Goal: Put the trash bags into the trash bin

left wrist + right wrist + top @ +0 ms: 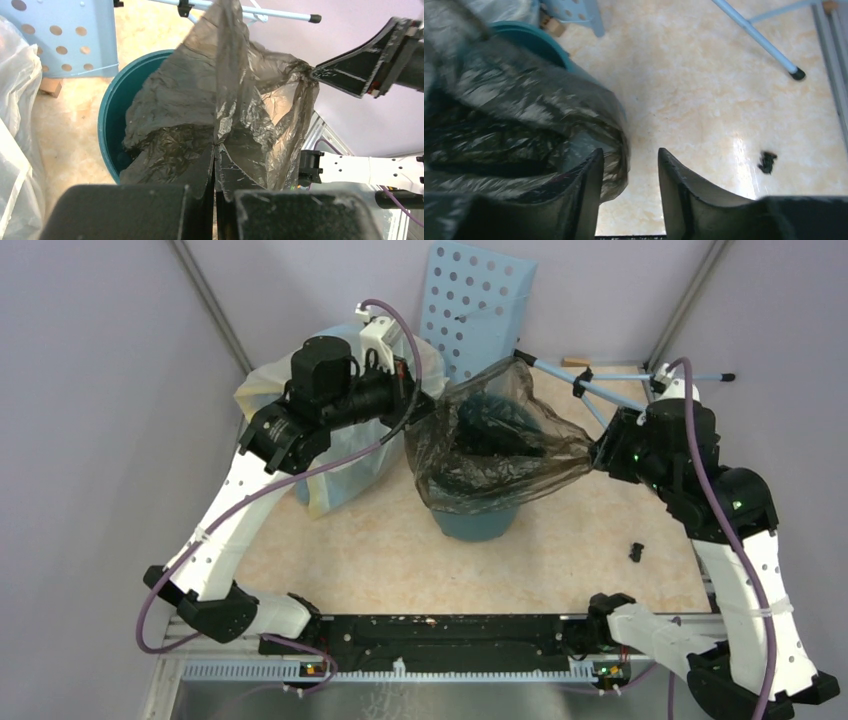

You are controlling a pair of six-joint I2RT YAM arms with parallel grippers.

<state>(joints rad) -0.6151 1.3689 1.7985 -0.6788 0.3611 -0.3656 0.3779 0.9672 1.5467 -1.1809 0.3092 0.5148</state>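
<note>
The thin dark trash bag (500,445) is spread over the mouth of the teal trash bin (470,522), partly sagging inside it. My left gripper (425,405) holds the bag's left edge; in the left wrist view its fingertips (215,150) are pressed together on the crinkled film (200,100) above the bin rim (106,110). My right gripper (597,452) is at the bag's right corner. In the right wrist view its jaws (630,150) stand apart with the bag's edge and floor showing between them, and the bag's edge is beside the inner side of the left finger (589,180).
A pale stuffed bag (340,465) sits behind my left arm. A light blue perforated panel (478,305) leans at the back. A blue rod stand (600,385) lies back right. A small black scrap (637,551) rests on the floor right of the bin.
</note>
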